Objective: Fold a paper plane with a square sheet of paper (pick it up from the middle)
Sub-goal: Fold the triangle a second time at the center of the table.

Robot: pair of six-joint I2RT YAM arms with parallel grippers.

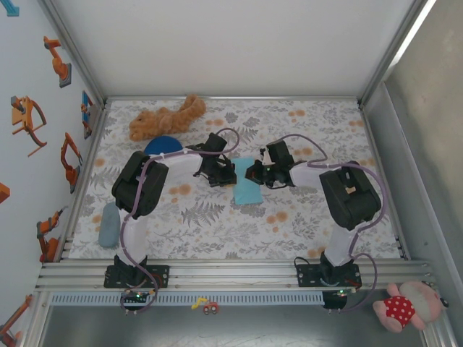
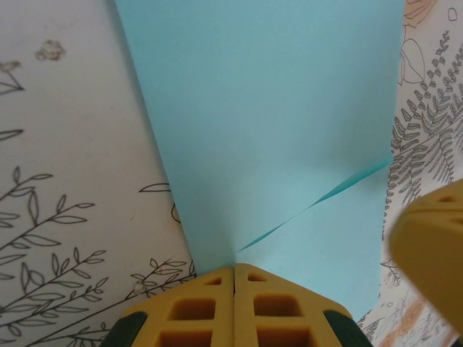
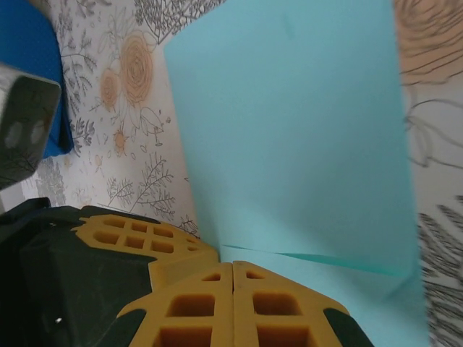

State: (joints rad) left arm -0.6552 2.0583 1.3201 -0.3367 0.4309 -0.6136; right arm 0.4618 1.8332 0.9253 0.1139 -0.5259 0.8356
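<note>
The square sheet of paper (image 1: pixel 247 189) is light cyan and shows as a narrow doubled strip at the middle of the table. In the left wrist view the paper (image 2: pixel 275 108) runs away from the jaws, and a loose layer edge starts right at the tips. My left gripper (image 1: pixel 230 173) (image 2: pixel 235 269) is shut on the paper's left long edge. My right gripper (image 1: pixel 253 173) (image 3: pixel 233 265) is shut just above the paper (image 3: pixel 289 130) close beside it. The left gripper's yellow fingers (image 3: pixel 137 235) nearly touch the right gripper. No paper plane shape is formed.
A brown plush toy (image 1: pixel 166 118) lies at the back left, with a dark blue dome (image 1: pixel 163 144) (image 3: pixel 29 65) in front of it. A grey object (image 1: pixel 108 224) rests near the left edge. Metal frame rails (image 1: pixel 231 269) border the floral table mat.
</note>
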